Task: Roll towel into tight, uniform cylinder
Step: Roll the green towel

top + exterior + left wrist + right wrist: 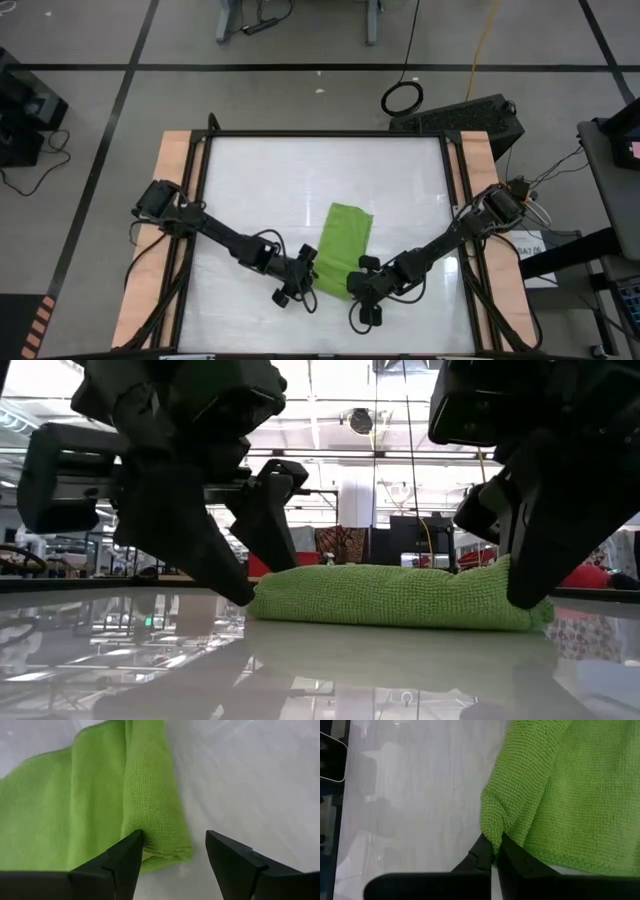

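On the white table (260, 180), the right gripper (493, 862) pinches the towel (343, 245) corner while the left gripper (172, 855) stands spread beside its rolled edge.

arms: I see two, both dark, near black, built of slim links with thicker rounded joints
left arm (225, 238): black cable loops run beside its links
right arm (440, 245): its base end carries thin cables, some reddish
left gripper (172, 852): I see two matte black fingers, wedge-shaped, tapering to blunt tips, with flat angled faces
right gripper (492, 855): black fingers of the same make, with sharp moulded edges
low view: I see blocky black finger mounts above the tapering fingers
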You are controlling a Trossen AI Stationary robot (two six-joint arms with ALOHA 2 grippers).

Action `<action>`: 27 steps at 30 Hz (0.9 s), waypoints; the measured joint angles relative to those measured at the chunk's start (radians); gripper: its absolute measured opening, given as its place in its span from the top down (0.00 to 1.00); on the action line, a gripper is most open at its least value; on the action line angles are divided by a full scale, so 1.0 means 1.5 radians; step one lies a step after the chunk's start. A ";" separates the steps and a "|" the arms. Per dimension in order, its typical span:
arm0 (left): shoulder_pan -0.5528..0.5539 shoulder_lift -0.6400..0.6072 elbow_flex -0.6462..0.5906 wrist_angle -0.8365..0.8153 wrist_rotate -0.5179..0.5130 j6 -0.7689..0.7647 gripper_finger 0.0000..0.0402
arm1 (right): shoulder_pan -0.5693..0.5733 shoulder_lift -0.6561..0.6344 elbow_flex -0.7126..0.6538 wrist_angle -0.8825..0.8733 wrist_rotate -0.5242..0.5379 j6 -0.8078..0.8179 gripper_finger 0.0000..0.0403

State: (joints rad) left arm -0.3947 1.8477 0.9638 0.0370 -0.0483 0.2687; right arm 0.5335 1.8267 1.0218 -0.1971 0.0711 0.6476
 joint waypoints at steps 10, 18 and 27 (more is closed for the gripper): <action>0.016 0.017 0.001 -0.015 0.041 -0.007 0.67 | -0.003 0.000 0.000 -0.001 0.000 -0.001 1.00; 0.034 0.025 0.004 -0.007 0.106 -0.090 0.97 | -0.003 -0.001 0.001 -0.001 0.001 -0.001 1.00; 0.105 0.024 0.003 0.004 0.307 -0.281 0.99 | -0.003 -0.001 0.001 -0.005 -0.028 0.015 0.97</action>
State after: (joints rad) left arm -0.2368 1.8839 0.9684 0.0433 0.4122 -0.1528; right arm 0.5289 1.8259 1.0225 -0.2039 0.0285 0.6705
